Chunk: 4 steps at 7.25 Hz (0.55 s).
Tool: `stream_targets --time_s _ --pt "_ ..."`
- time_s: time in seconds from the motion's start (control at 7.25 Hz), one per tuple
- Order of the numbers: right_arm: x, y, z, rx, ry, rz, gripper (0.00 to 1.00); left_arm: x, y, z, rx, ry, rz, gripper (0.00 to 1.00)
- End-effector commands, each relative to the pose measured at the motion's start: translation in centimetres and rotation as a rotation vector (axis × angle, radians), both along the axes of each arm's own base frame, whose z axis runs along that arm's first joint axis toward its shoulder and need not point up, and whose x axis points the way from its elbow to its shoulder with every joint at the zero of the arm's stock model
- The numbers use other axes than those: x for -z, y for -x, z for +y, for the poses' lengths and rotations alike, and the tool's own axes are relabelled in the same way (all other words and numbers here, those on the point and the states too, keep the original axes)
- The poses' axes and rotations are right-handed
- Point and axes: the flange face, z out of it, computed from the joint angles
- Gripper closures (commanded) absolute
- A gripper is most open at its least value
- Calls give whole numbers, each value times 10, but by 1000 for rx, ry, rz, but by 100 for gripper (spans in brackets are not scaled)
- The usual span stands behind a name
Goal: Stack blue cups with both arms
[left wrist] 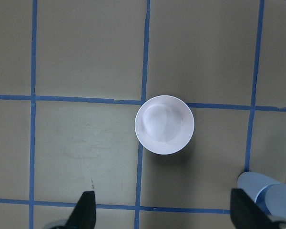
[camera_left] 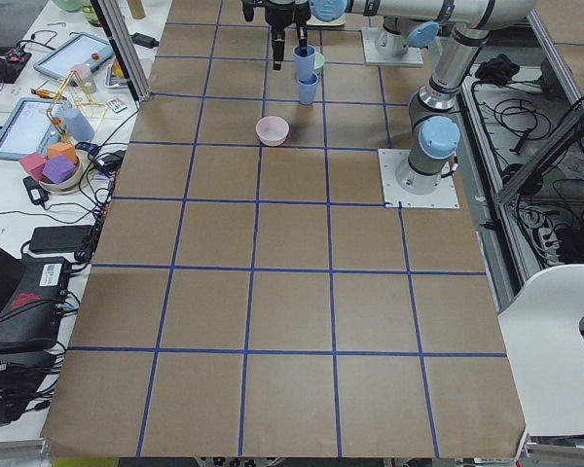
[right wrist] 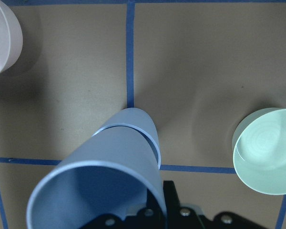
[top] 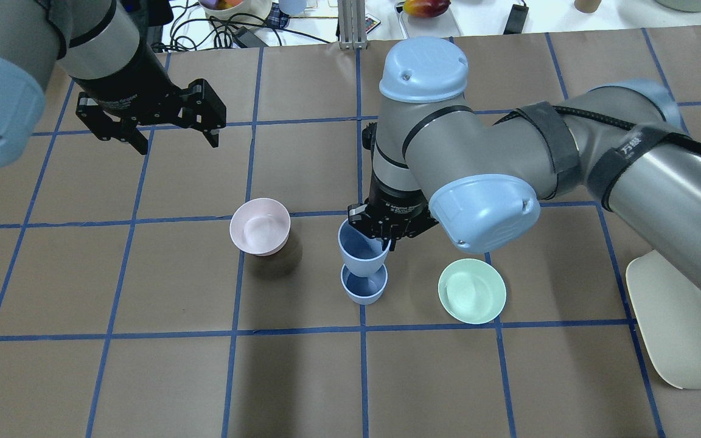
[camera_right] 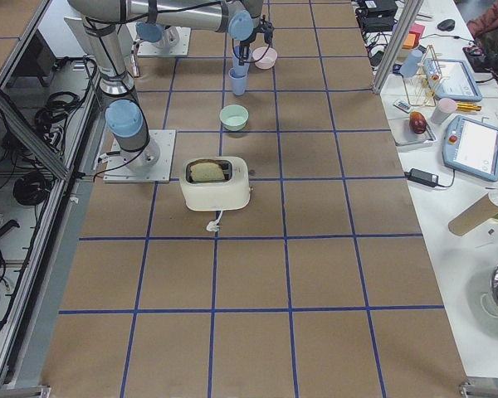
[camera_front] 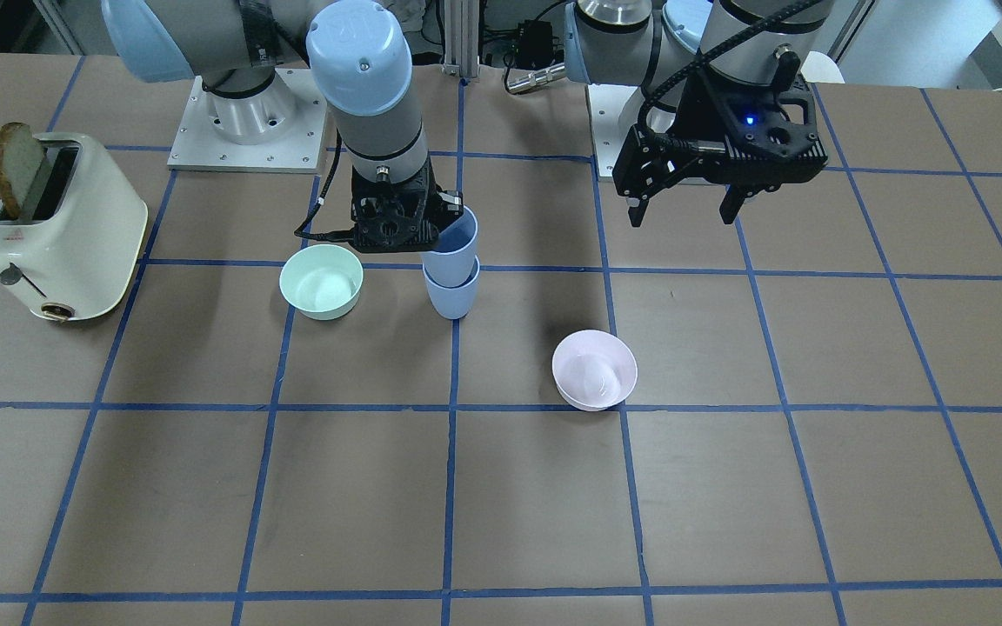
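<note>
Upper blue cup (right wrist: 117, 152) pinched at rim by right claw (top: 383, 238), tilted, base just inside lower blue cup (camera_front: 451, 297) on tabletop (camera_front: 727, 487) | left claw (camera_front: 684, 215) spread, empty, well apart | suggest: level it, ease straight down, then release.

My table (camera_front: 727, 487): brown w/ blue grid lines. Both soft blue: top cup (camera_front: 453, 235) & bottom cup (camera_front: 451, 300). Also mint green bowl (camera_front: 321, 280), pale pink bowl (camera_front: 594, 369), cream toaster (camera_front: 66, 235).
</note>
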Motion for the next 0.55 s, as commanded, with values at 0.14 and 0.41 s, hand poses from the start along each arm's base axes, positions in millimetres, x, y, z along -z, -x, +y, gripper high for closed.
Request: stream_targets --time_s 0.14,0.41 --pt "4 0 0 -2 -6 4 85 0 0 0 -1 -1 0 0" --pt "4 0 -1 -2 -3 7 4 0 0 0 0 -1 0 0"
